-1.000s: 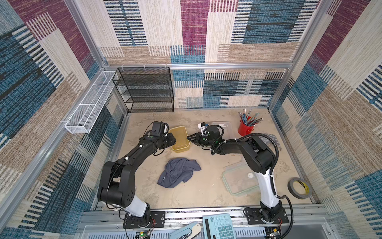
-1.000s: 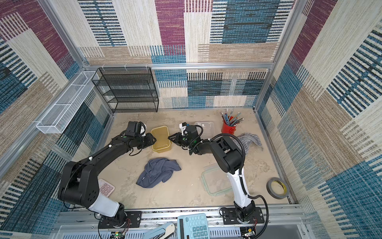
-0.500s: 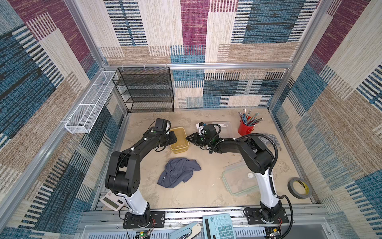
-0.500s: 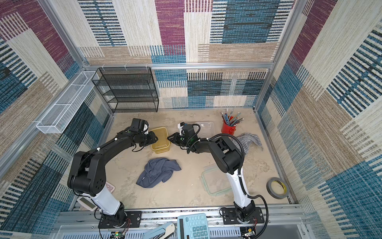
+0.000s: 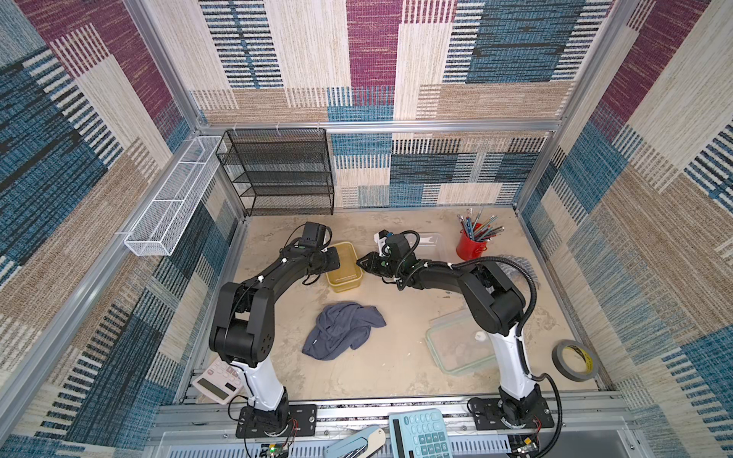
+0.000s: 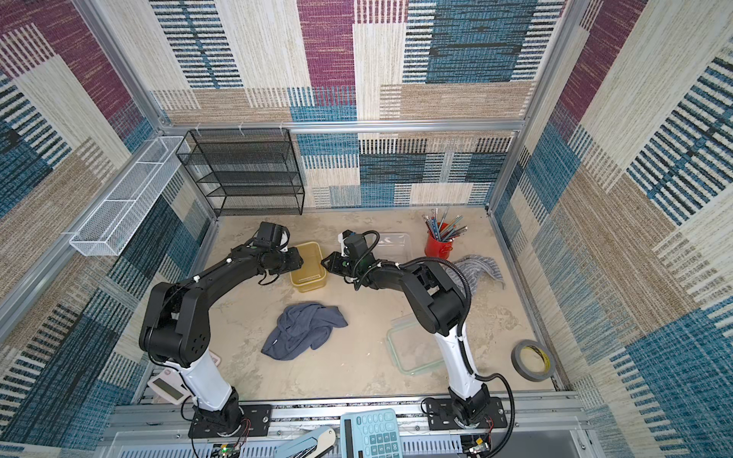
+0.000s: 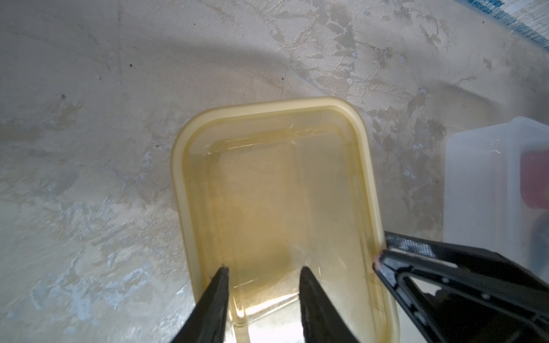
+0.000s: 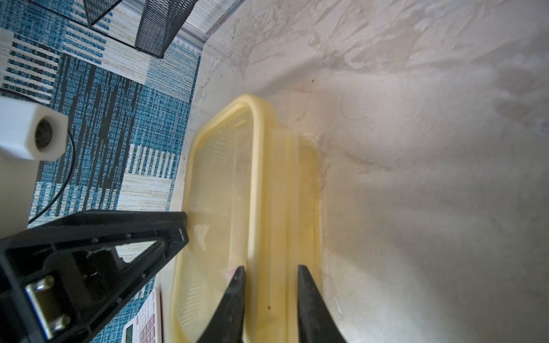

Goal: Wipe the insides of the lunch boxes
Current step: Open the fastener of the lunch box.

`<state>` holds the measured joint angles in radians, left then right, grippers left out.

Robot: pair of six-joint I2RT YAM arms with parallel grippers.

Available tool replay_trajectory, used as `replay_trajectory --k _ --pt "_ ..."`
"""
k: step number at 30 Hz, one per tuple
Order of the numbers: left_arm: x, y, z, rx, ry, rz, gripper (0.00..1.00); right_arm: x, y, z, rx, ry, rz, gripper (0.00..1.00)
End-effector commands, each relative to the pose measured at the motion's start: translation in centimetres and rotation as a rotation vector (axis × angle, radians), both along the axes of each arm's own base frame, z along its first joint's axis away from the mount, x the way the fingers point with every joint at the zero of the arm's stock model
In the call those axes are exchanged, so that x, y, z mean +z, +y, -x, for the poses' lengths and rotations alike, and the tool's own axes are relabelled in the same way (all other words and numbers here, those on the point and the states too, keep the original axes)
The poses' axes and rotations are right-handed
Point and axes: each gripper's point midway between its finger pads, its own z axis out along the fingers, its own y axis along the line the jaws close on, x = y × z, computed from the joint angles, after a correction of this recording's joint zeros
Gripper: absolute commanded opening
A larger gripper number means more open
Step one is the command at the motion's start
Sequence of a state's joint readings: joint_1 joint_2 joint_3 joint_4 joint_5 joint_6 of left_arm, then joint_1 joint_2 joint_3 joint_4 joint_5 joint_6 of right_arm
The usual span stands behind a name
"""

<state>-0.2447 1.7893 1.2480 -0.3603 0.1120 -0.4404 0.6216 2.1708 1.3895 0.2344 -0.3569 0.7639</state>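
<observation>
Amber box (image 5: 344, 266) sits lidless on the far half of the table (image 5: 396, 380), long axis running away from me. My right claw (image 8: 270, 267) straddles one long wall, narrowly parted — clamping unconfirmed. My left claw (image 7: 263, 268) hovers part-open over it, empty. Cloth (image 5: 341, 331) lies nearer me — untouched.

Left arm (image 5: 277, 273) extended, jaws parted, right arm (image 5: 436, 273) extended, jaws clamped
</observation>
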Motion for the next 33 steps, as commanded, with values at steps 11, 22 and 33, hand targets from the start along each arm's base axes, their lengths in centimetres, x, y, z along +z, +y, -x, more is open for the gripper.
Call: replay_trajectory --k 11,22,33 --pt "-1.1 -1.2 3.2 -0.084 0.088 0.069 0.42 -0.1 -0.7 0.7 0.011 0.013 0.003 0.06" --pt "-0.3 -4.1 2.3 -0.169 0.052 0.208 0.43 3.0 -0.9 2.7 0.066 0.036 -0.160 0.30" --pt "0.9 -3.6 2.4 -0.183 0.014 0.169 0.43 5.3 -3.5 1.7 -0.027 -0.016 -0.187 0.75"
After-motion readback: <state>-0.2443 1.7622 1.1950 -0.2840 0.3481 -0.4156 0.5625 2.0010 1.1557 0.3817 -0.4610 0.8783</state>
